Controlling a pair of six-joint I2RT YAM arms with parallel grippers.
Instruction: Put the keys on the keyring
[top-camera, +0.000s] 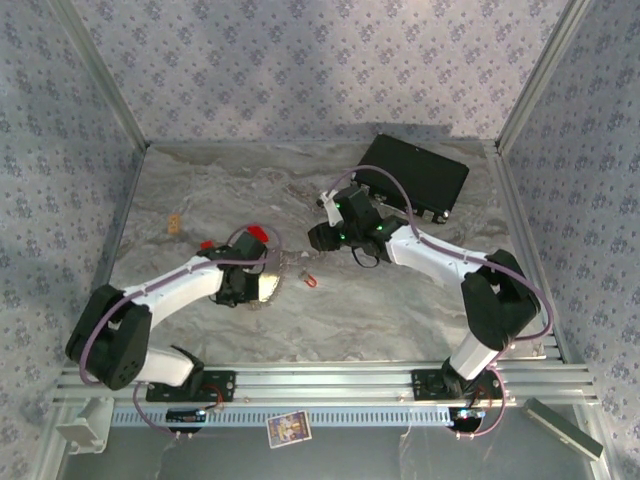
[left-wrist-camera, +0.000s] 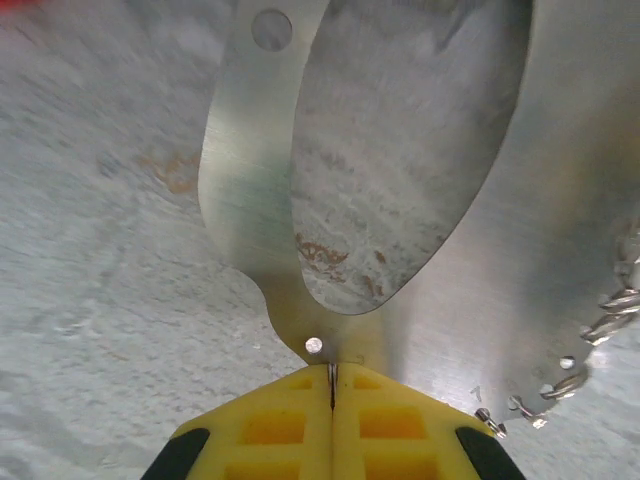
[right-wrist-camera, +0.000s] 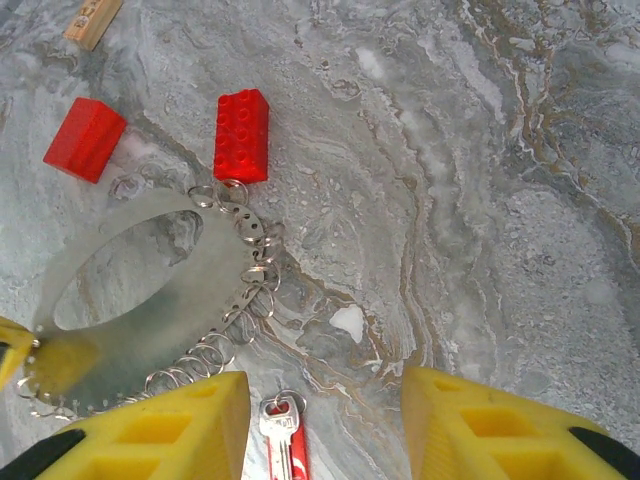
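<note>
The keyring (left-wrist-camera: 250, 200) is a flat silvery ring with small split rings along its rim. It also appears as a pale disc (top-camera: 272, 284) and at the left of the right wrist view (right-wrist-camera: 150, 330). My left gripper (left-wrist-camera: 332, 385) is shut on the ring's edge (top-camera: 256, 285). A silvery key lies on a red-orange thing on the table (top-camera: 312, 281), just right of the ring. My right gripper (right-wrist-camera: 322, 400) hangs open above that key (top-camera: 318, 246); the key sits close to its left finger (right-wrist-camera: 170, 425). The blue key is out of view.
A red brick (right-wrist-camera: 241, 135) touches a small ring on the keyring's rim, and another red brick (right-wrist-camera: 84, 138) lies to its left. A wooden block (right-wrist-camera: 92, 20) sits farther back. A black box (top-camera: 413, 175) stands at the back right. Patterned walls enclose the marbled table (top-camera: 400, 300).
</note>
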